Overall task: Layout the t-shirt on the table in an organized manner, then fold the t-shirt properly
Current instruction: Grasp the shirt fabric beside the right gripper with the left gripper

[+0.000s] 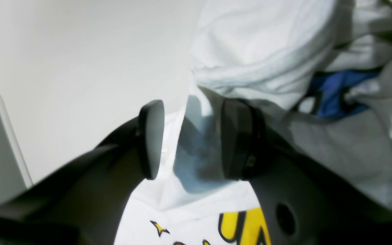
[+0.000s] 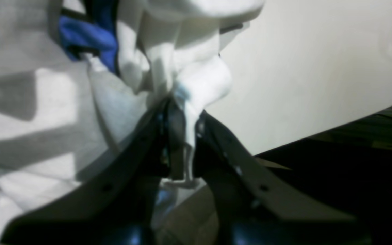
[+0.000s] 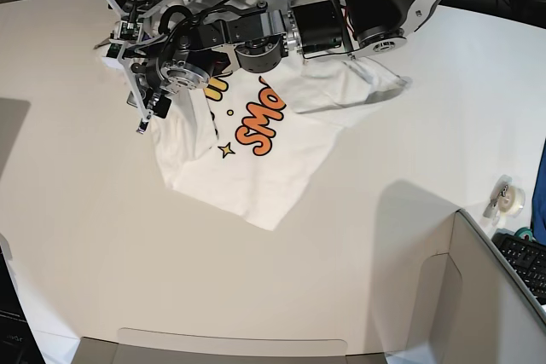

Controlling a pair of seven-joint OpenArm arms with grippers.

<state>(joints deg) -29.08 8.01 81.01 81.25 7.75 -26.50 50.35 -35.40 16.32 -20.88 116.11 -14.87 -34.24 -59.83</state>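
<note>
Item: t-shirt (image 3: 256,168), rumpled on counter (image 3: 358,236), print up. We logged right tool (image 2: 182,149) clamped on shirt edge; left tool (image 1: 191,139) apart, straddling a fold, both at shirt's far-left corner.

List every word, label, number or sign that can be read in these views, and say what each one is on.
"SMO": orange bubble letters on the t-shirt print in the base view; the rest is hidden under the arms.
Yellow letters above it on the same print: partly covered, not readable.
Yellow letter fragment in the left wrist view: cut off, not readable.
Blue patch of print in both wrist views: bunched in folds, not readable.
Roll at the table's right edge: too small to read.
</note>
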